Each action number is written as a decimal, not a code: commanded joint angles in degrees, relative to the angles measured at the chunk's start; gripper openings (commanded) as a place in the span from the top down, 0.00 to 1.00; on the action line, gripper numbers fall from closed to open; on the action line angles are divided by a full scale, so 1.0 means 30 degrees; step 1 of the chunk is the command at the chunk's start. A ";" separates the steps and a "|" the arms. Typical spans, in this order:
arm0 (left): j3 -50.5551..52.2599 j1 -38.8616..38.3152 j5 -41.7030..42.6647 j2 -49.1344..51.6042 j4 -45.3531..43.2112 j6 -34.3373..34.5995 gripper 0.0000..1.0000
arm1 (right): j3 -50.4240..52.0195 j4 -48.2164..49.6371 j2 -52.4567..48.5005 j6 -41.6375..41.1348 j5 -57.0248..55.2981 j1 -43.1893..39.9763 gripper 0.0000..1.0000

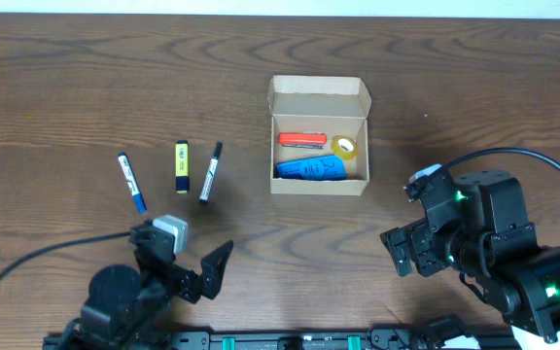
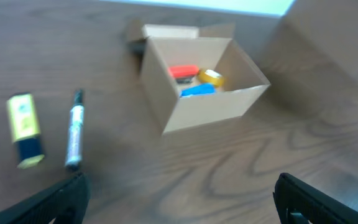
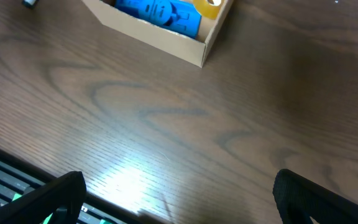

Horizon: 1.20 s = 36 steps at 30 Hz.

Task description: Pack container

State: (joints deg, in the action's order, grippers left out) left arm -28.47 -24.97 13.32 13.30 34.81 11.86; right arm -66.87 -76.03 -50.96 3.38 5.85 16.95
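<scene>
Overhead, the small rectangular tan cardboard container (image 1: 319, 188) sits with its flaps open at the middle of the dark wood-grain table (image 1: 86, 68). It holds a flat red item (image 1: 302, 139), a yellow tape ring (image 1: 345, 148) and a bumpy blue piece (image 1: 309, 169). Left jaws and right jaws both gape, empty, near the table's front edge.

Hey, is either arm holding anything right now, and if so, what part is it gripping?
Nothing is held. The left gripper and the right gripper are both open and empty, and both are apart from the container.
</scene>
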 commanded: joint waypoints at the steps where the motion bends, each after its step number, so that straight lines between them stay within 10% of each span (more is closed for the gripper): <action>1: -0.2776 -0.0015 -0.2739 0.2783 0.1326 0.0044 0.05 | 0.0109 -0.0022 0.0022 0.0036 0.0131 -0.0138 0.01; 14: -1.0724 -0.0015 -0.6353 1.3945 0.3504 -0.1756 0.05 | 0.0109 -0.0022 0.0022 0.0036 0.0131 -0.0138 0.01; 36: -1.0805 0.5705 -0.4386 2.2484 0.0066 -0.2652 0.05 | 0.0109 -0.0022 0.0022 0.0036 0.0124 -0.0138 0.01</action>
State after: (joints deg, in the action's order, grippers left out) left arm -59.86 -8.75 -3.01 78.43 36.16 6.59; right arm -66.76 -76.03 -50.98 3.38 5.89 16.95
